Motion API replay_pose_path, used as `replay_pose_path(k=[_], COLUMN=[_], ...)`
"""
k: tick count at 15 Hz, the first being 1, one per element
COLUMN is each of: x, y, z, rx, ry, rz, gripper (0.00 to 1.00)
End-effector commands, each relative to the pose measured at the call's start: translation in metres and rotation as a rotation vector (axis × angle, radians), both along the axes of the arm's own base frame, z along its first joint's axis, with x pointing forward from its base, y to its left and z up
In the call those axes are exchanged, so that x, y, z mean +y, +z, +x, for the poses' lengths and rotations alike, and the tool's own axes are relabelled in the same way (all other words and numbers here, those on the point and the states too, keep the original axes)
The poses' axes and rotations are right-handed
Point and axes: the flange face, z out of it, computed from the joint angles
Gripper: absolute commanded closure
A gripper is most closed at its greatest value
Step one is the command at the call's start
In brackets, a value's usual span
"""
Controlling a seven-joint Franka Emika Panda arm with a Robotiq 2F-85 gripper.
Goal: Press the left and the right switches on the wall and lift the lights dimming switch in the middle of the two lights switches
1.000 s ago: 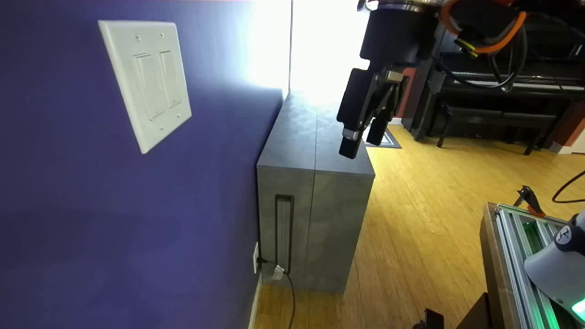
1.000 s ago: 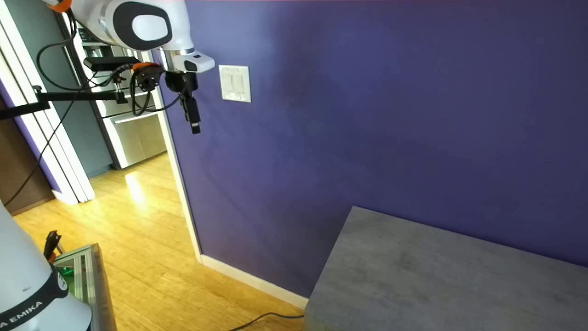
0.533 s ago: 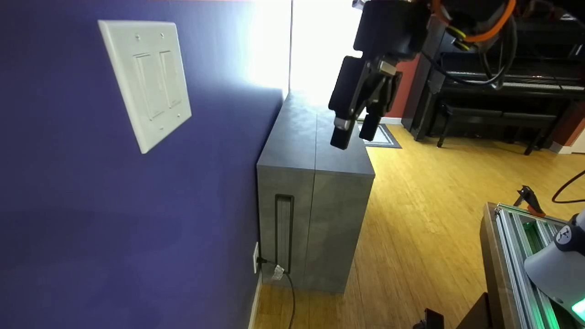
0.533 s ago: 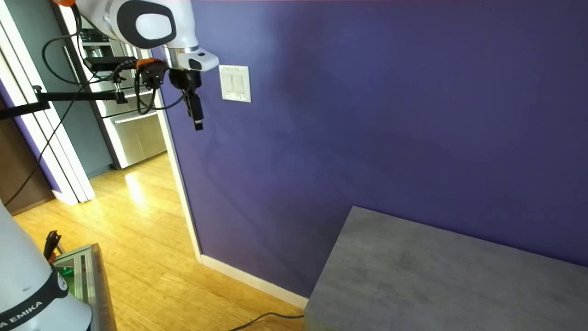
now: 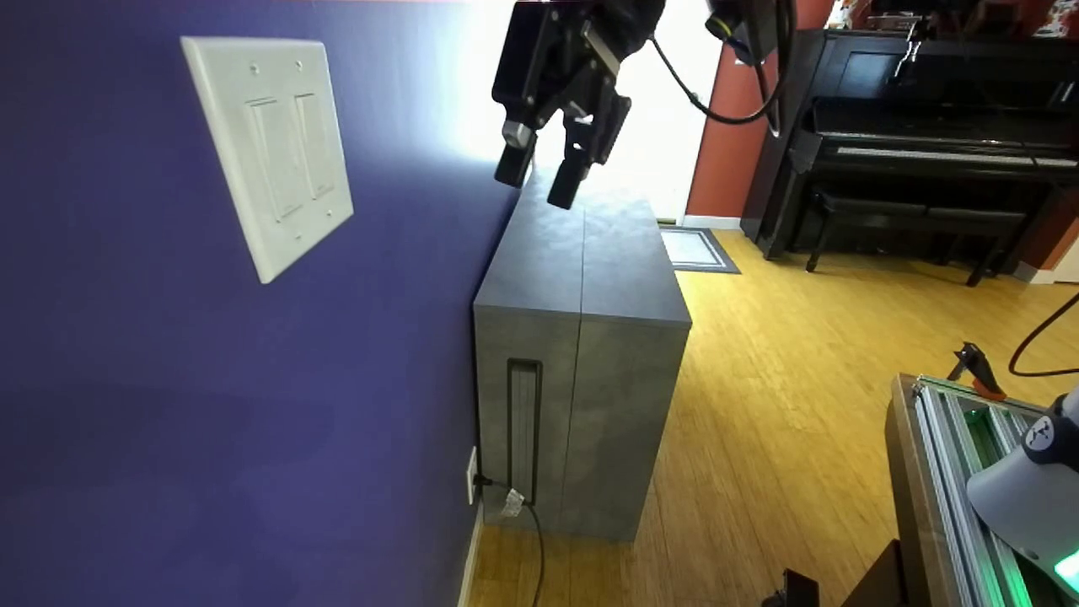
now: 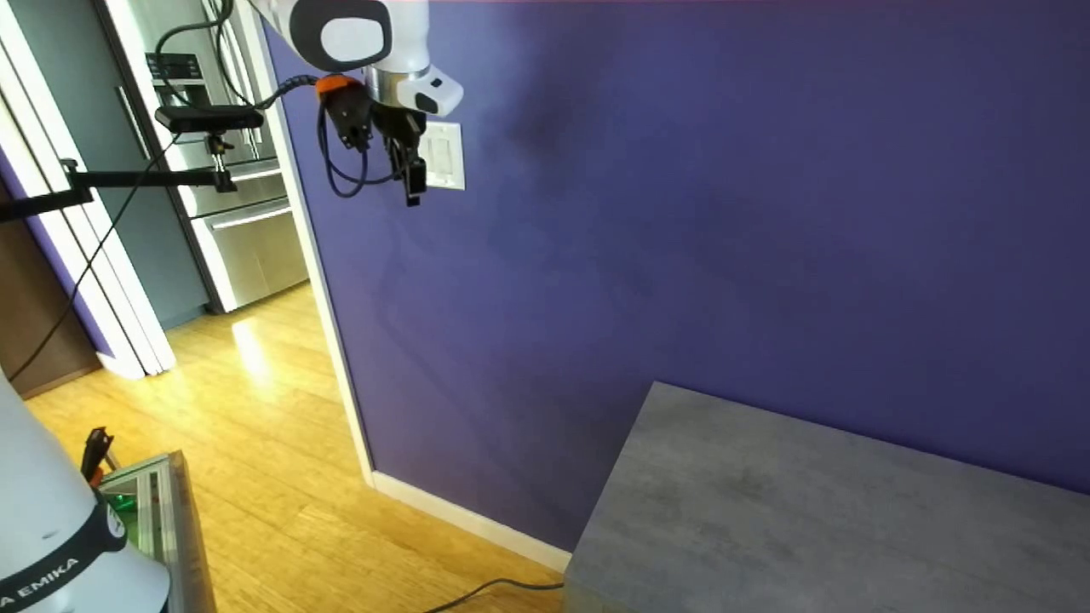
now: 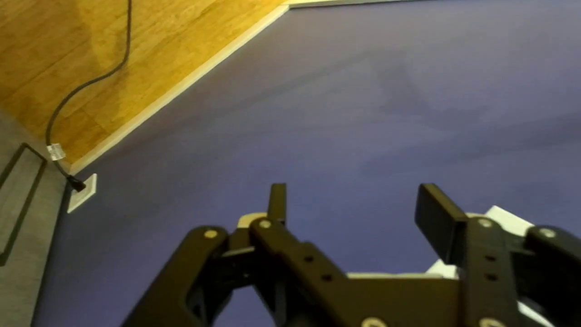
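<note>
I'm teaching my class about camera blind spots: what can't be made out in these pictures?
Switch plate, in an exterior view: its picture-left part is hidden behind the end effector.
Same plate, wrist view: mostly behind the fingers; only white scraps show.
Paddles, in an exterior view: too faint to tell whether pressed.
Arm, in an exterior view: cut off by the top edge.
Cord tag, wrist view: any print is blurred.
</note>
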Motion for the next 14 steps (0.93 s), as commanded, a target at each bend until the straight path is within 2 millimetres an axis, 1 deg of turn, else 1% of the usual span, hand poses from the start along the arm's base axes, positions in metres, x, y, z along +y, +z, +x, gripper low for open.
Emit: replay_pose_path(k=[1,3,7,9,14], x=[0.018,0.024,0.038,0.042,0.047], y=[0.017,0.023,0.033,0.033,0.031], z=[0.036,0.049,0.067,0.073,0.085], rx=[-0.009,-0.022,-0.046,-0.049,-0.078], ry=[0.019,0.018,0.024,0.019,-0.024], rz=[0.110,0.152,0.214,0.237,0.272], gripper=[0.56,0.70,0.97,1.00,1.00])
